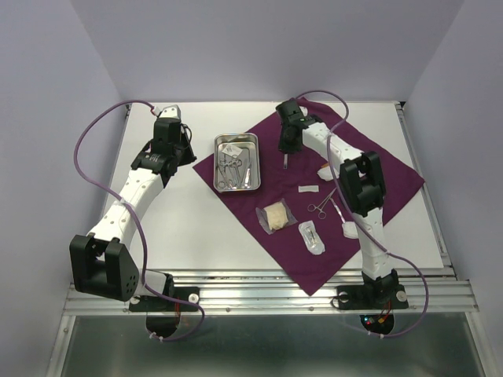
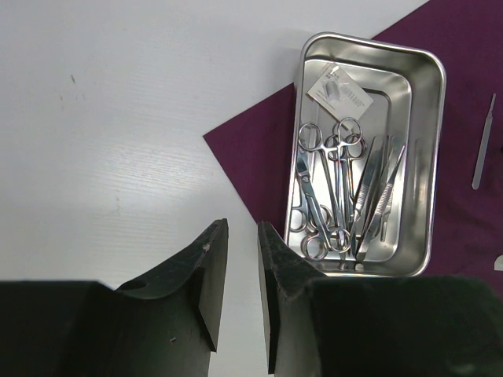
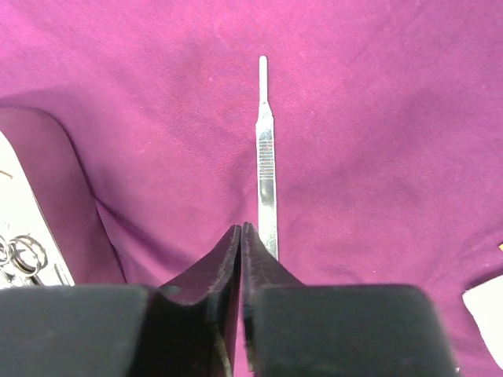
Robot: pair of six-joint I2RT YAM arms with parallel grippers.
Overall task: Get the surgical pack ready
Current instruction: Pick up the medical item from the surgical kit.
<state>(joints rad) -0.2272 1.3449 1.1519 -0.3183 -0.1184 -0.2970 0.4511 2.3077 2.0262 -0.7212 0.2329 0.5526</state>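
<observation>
White desk (image 1: 181,212), lavender walls around it.

Left pincer (image 2: 237,229): fingers parted by a narrow gap with nothing between, hanging over bare desk just left of the steel tray (image 2: 436,157).

Tray sits at the left corner of the plum cloth (image 1: 377,169), partly over bare desk. Inside are ring-handled instruments (image 2: 338,181), tweezers (image 2: 377,188) and a small packet (image 2: 339,90).

Right of the tray, a flat steel handle (image 3: 266,157) lies on the cloth.

Right pincer (image 3: 241,229): fingers pressed together, tips at the handle's near end. The handle lies beside the seam, not in it — contact cannot be told.

Nearer and to the right on the cloth: bagged gauze (image 1: 275,216), a clear packet (image 1: 311,236), loose forceps (image 1: 321,206) and a white pad (image 1: 350,229).
</observation>
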